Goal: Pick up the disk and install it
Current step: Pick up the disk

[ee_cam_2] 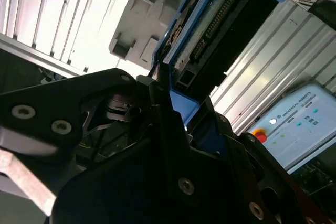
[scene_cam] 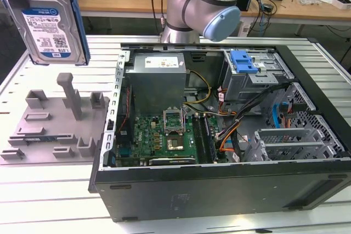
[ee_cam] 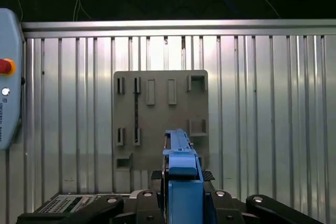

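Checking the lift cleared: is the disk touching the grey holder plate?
Apart. In the exterior view the disk hangs in the air above the grey holder plate, with bare table showing between them.

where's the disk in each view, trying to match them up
Exterior view: disk aloft at the exterior view's upper left, above the grey fixture plate.
Second wrist view: the disk edge-on, connector side showing, between the jaws.
First wrist view: its blue edge between the jaws.
Shared landmark: the fixture plate, in all three.
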`<state>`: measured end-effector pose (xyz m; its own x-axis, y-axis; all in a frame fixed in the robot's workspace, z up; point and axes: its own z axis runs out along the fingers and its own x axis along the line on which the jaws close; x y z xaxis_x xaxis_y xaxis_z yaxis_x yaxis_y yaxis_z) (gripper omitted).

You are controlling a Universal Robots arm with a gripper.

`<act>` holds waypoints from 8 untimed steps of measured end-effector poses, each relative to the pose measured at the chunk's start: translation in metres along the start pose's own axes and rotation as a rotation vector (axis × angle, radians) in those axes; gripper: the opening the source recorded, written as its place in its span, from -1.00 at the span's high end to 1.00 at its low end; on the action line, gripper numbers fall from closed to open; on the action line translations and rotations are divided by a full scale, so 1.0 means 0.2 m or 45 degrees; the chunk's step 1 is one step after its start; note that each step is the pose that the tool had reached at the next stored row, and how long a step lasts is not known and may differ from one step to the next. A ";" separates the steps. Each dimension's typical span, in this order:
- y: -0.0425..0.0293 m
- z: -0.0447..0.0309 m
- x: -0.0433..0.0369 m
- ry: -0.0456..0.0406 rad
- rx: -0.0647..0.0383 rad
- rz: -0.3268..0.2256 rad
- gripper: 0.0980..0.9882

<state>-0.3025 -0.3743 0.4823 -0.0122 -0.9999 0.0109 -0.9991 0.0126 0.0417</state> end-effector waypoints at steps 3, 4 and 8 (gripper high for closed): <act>-0.056 -0.002 0.045 0.000 -0.002 0.000 0.40; -0.092 -0.003 0.066 0.000 -0.003 0.000 0.40; -0.199 -0.007 0.118 0.000 -0.005 0.000 0.40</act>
<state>-0.2629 -0.3985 0.4823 -0.0121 -0.9999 0.0109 -0.9989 0.0126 0.0458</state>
